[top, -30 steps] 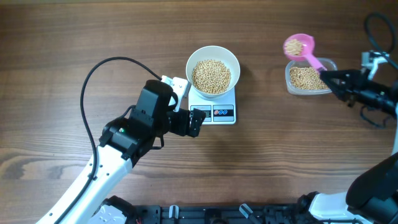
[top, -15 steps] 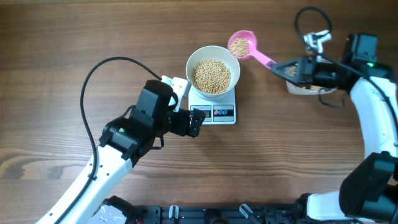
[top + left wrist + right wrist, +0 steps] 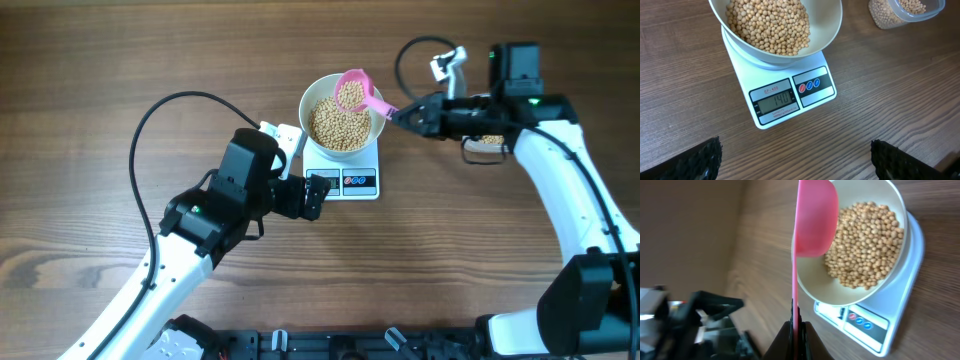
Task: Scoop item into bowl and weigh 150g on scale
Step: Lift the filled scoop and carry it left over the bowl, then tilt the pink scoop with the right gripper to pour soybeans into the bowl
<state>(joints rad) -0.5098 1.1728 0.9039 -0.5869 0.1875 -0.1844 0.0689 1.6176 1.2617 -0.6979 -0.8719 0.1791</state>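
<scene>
A brown wooden table (image 3: 100, 60) with long grain streaks running side to side carries everything here. Near its middle the scale (image 3: 350, 182) lies flat on the wood, white and square, its grey display and dark button panel along the edge nearest the robot. In the left wrist view the lit digits look like 140. To the right of the scale, set apart from it by a strip of bare wood and a little farther back, a clear plastic tub (image 3: 927, 14) stands on the tabletop with pale beans showing through its wall. Left of the scale a black cable (image 3: 140, 125) arcs across the wood; whether it touches the surface cannot be told.
</scene>
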